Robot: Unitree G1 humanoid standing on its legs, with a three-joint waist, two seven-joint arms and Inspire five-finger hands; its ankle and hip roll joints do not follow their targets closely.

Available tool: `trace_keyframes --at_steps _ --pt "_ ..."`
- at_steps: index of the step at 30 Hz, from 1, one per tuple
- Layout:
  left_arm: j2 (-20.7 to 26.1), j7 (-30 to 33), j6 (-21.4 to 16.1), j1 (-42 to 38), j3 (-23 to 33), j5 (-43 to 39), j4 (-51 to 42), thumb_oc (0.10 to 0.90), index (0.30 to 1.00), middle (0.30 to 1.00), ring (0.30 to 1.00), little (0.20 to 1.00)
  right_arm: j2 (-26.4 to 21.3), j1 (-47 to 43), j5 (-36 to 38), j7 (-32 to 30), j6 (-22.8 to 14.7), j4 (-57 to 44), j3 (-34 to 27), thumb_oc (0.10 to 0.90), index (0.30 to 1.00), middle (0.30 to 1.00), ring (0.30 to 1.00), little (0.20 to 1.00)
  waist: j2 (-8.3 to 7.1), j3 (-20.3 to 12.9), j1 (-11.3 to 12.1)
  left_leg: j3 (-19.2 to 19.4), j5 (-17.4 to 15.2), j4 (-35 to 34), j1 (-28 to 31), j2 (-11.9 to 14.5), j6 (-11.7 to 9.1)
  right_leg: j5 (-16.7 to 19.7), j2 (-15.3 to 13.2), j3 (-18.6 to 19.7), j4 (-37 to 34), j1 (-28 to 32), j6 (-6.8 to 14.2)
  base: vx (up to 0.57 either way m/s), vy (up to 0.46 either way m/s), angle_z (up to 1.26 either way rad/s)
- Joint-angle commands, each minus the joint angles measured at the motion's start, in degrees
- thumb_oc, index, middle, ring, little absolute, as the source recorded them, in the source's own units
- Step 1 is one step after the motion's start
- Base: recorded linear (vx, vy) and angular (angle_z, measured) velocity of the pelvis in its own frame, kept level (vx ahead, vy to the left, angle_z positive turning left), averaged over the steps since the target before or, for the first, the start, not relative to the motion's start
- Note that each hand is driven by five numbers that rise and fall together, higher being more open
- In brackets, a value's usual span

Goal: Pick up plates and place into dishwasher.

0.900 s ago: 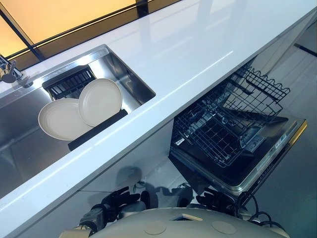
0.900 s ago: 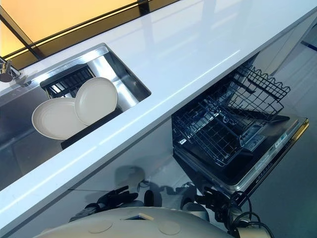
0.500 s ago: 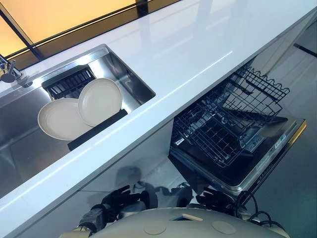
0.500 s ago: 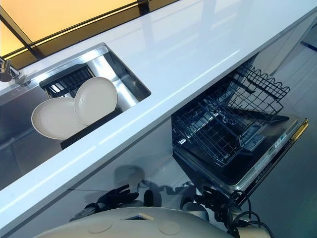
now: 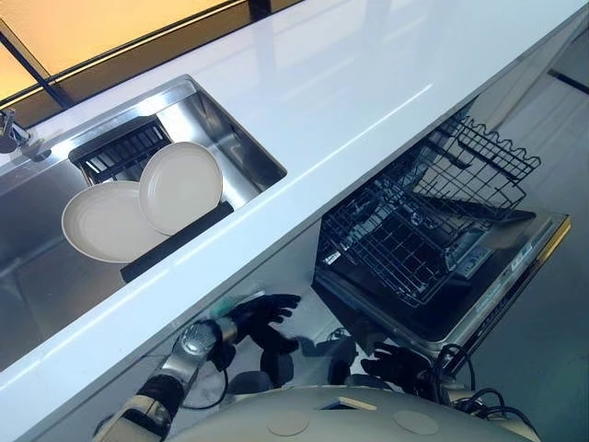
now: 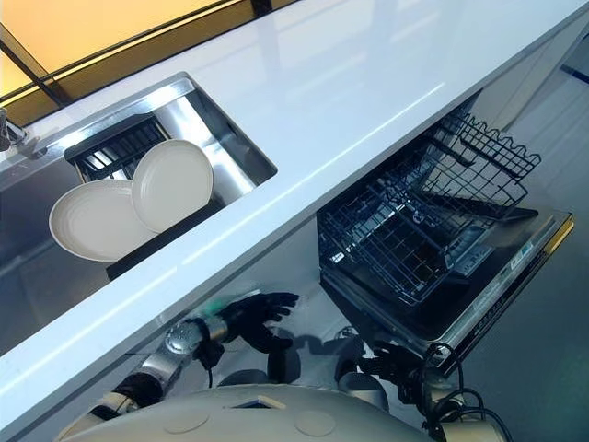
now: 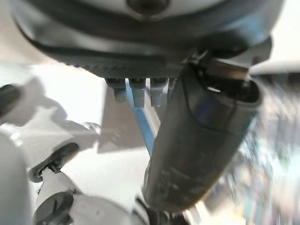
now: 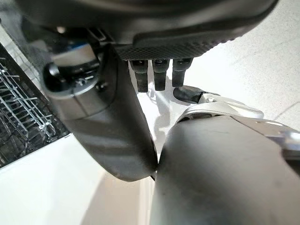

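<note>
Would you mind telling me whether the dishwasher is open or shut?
Open: the dishwasher door lies folded down, and its empty wire rack is pulled out over it.

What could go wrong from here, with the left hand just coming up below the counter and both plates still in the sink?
The left hand, fingers spread, sits below the counter edge; rising straight up it might hit the overhang. The two plates overlap, leaning on a dark rack in the sink, so lifting one may make the other slide. The pulled-out dishwasher rack and open door stand near the right hand, which could snag there.
</note>
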Motion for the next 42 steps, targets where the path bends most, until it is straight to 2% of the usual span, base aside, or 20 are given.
trace_keyframes --at_steps 1,2,4,7,10,13,14,16,20,22,23,24,26,27,29,30,33,37,40,42 --pt "1.67 -9.79 3.44 -9.18 3.56 -17.61 -15.78 0.8 0.9 0.9 0.9 0.9 -3.26 -0.56 -0.11 -0.16 -1.77 1.27 1.43 0.8 0.9 0.9 0.9 0.9 1.2 -1.28 1.16 3.12 -5.73 1.72 -0.46 -1.84 1.74 -5.03 2.13 3.28 8.17 -6.14 0.84 -0.04 -0.033 0.2" --pt "0.83 -13.4 12.2 -9.79 3.8 -28.67 -26.31 0.8 0.9 0.9 0.9 0.9 -2.95 -0.68 0.21 -0.54 -2.69 2.44 1.2 0.8 0.9 0.9 0.9 0.9 1.26 -1.34 1.66 2.45 -5.62 1.35 -0.53 -1.95 1.78 -5.0 2.18 3.09 7.82 -5.92 0.76 -0.02 -0.041 0.27" --pt "-3.83 -15.68 21.23 -8.77 3.68 -41.15 -34.18 0.8 0.9 0.9 0.9 0.9 -2.45 -0.87 0.58 -0.89 -3.52 3.68 1.54 0.8 0.9 0.9 0.9 0.9 1.14 -1.22 2.21 1.76 -5.75 1.1 -0.28 -1.95 1.72 -5.15 2.2 2.87 7.42 -5.25 0.69 0.0 -0.052 0.33" --pt "-12.8 -19.82 35.86 -5.74 1.56 -56.89 -38.82 0.8 0.9 0.9 0.9 0.9 -1.0 -1.27 0.89 -1.6 -3.66 4.13 2.67 0.8 0.9 0.9 0.9 0.9 0.55 -1.06 2.78 0.93 -5.9 1.05 -0.3 -1.59 1.52 -5.37 2.37 2.69 7.45 -4.83 0.56 0.02 -0.09 0.19" --pt "-18.18 -24.16 46.82 -4.35 -3.42 -67.3 -39.51 0.8 0.9 0.9 0.9 0.9 0.22 -2.37 2.03 -2.22 -3.36 4.18 5.02 0.8 0.9 0.9 0.9 0.9 -0.22 -0.48 2.69 0.61 -5.82 1.12 -0.78 -0.98 1.27 -5.54 2.76 2.91 8.33 -5.56 0.18 -0.02 -0.096 0.09" --pt "-19.87 -21.17 55.39 -6.33 -7.02 -84.19 -43.06 0.8 0.9 0.9 0.9 0.9 0.77 -3.88 3.66 -2.77 -2.89 4.39 7.46 0.8 0.9 0.9 0.9 0.9 -0.97 0.39 2.42 0.76 -5.95 1.44 -1.36 -0.49 1.03 -5.66 3.11 3.17 9.07 -6.41 -0.14 -0.05 -0.071 0.03" --pt "-20.15 -16.23 56.27 -7.66 -7.73 -92.1 -45.85 0.8 0.9 0.9 0.9 0.9 1.22 -4.12 4.28 -3.3 -2.7 4.39 8.27 0.8 0.9 0.9 0.9 0.9 -1.25 0.63 2.36 0.77 -6.0 1.54 -1.52 -0.38 0.96 -5.63 3.24 3.26 9.2 -6.61 -0.21 -0.04 -0.065 0.04" --pt "-19.42 -8.23 54.65 -11.21 -8.07 -107.22 -50.39 0.8 0.9 0.9 0.9 0.9 1.96 -4.44 4.89 -4.23 -2.62 4.76 9.61 0.8 0.9 0.9 0.9 0.9 -1.73 0.85 2.27 0.7 -6.0 1.54 -1.71 -0.22 0.8 -5.45 3.54 3.34 9.07 -6.75 -0.27 -0.03 -0.063 0.03" --pt "-19.08 -5.89 44.71 -16.17 -8.42 -109.41 -54.73 0.8 0.9 0.9 0.9 0.9 3.04 -4.18 6.54 -5.34 -2.83 5.18 11.46 0.8 0.9 0.9 0.9 0.9 -2.6 0.72 2.34 0.42 -6.05 1.71 -1.93 -0.03 0.48 -5.15 3.99 3.36 8.35 -6.32 -0.32 -0.01 -0.055 0.01" --pt "-17.68 -2.75 35.5 -18.63 -7.38 -109.41 -58.21 0.8 0.9 0.9 0.9 0.9 3.12 -3.86 6.93 -5.28 -3.19 5.26 11.75 0.8 0.9 0.9 0.9 0.9 -2.86 0.49 2.29 0.32 -6.07 1.68 -1.93 0.06 0.35 -5.09 4.15 3.37 7.9 -5.99 -0.36 0.0 -0.039 0.01" --pt "-17.11 -2.11 30.84 -19.24 -7.0 -104.89 -59.0 0.8 0.9 0.9 0.9 0.9 3.1 -3.82 6.73 -5.15 -3.31 5.33 11.72 0.8 0.9 0.9 0.9 0.9 -2.92 0.39 2.25 0.3 -6.08 1.62 -1.86 0.05 0.32 -5.11 4.19 3.31 7.7 -5.79 -0.37 0.0 0.0 0.0" --pt "-17.05 -0.32 19.94 -19.37 -7.1 -89.64 -59.81 0.8 0.9 0.9 0.9 0.9 2.92 -3.58 6.68 -4.99 -3.42 5.03 11.86 0.8 0.9 0.9 0.9 0.9 -2.84 0.25 2.18 0.32 -6.04 1.68 -1.86 0.05 0.21 -5.14 4.22 3.29 7.31 -5.45 -0.46 0.0 0.0 0.0" --pt "-16.18 4.19 6.49 -18.92 -5.35 -67.98 -59.26 0.8 0.9 0.9 0.9 0.9 2.74 -2.99 6.42 -5.09 -3.67 4.48 11.53 0.8 0.9 0.9 0.9 0.9 -2.52 0.45 2.28 0.31 -6.03 1.88 -1.63 -0.05 0.11 -5.33 4.14 3.35 7.14 -4.88 -0.53 0.0 0.015 0.03" --pt "-13.5 9.86 -1.68 -19.1 -2.23 -56.57 -58.43 0.8 0.9 0.9 0.9 0.9 2.52 -2.47 6.4 -5.31 -3.65 3.88 11.21 0.8 0.9 0.9 0.9 0.9 -2.24 0.47 2.53 0.14 -5.82 2.09 -1.83 -0.19 0.15 -5.29 4.02 3.23 6.99 -4.76 -0.58 0.0 0.041 0.1" --pt "-7.16 18.35 -11.47 -17.92 6.31 -43.75 -55.93 0.8 0.9 0.9 0.9 0.9 2.05 -0.38 5.76 -5.68 -4.78 3.52 9.93 0.8 0.9 0.9 0.9 0.9 -1.43 0.27 3.35 -0.57 -5.59 2.3 -1.87 -0.7 0.37 -5.55 3.8 2.77 6.79 -4.3 -0.66 0.03 0.079 0.09" --pt "-5.1 21.69 -13.57 -17.28 9.66 -39.69 -54.7 0.8 0.9 0.9 0.9 0.9 1.91 0.44 5.32 -5.63 -5.52 3.79 9.36 0.8 0.9 0.9 0.9 0.9 -1.23 0.06 3.65 -0.8 -5.56 2.28 -1.8 -0.92 0.45 -5.69 3.76 2.62 6.73 -4.14 -0.7 0.05 0.089 0.02" --pt "0.35 30.42 -14.61 -14.01 21.77 -24.32 -52.23 0.8 0.9 0.9 0.9 0.9 1.58 2.62 3.3 -5.16 -7.22 5.09 7.0 0.8 0.9 0.9 0.9 0.9 -0.79 -1.38 4.97 -2.0 -5.39 1.94 -1.54 -1.75 0.57 -6.12 3.57 1.93 6.54 -3.69 -0.82 0.08 0.07 0.02" --pt "6.46 43.67 -13.02 -12.63 27.92 -2.58 -48.84 0.8 0.9 0.9 0.9 0.9 1.45 2.99 1.51 -4.76 -6.77 5.5 5.52 0.8 0.9 0.9 0.9 0.9 -0.23 -2.72 5.63 -2.6 -5.42 0.91 -0.24 -2.34 0.85 -6.68 3.3 1.57 6.82 -3.21 -0.72 0.1 0.077 0.1" --pt "13.34 55.83 -7.65 -12.9 31.09 20.24 -45.44 0.8 0.9 0.9 0.9 0.9 1.23 3.19 -0.13 -4.41 -6.44 5.32 5.56 0.8 0.9 0.9 0.9 0.9 0.22 -3.72 5.65 -2.64 -5.61 0.6 0.45 -2.75 1.25 -6.85 2.92 1.78 6.98 -3.04 -0.42 0.08 0.095 0.12" --pt "21.95 59.99 -1.41 -14.27 32.19 33.36 -40.69 0.8 0.9 0.9 0.9 0.9 1.12 3.13 -1.38 -4.13 -6.47 5.54 6.1 0.8 0.9 0.9 0.9 0.9 0.56 -4.49 5.34 -2.23 -5.94 0.38 1.17 -3.03 1.69 -6.96 2.62 2.27 7.1 -2.86 -0.01 0.1 0.105 -0.04"
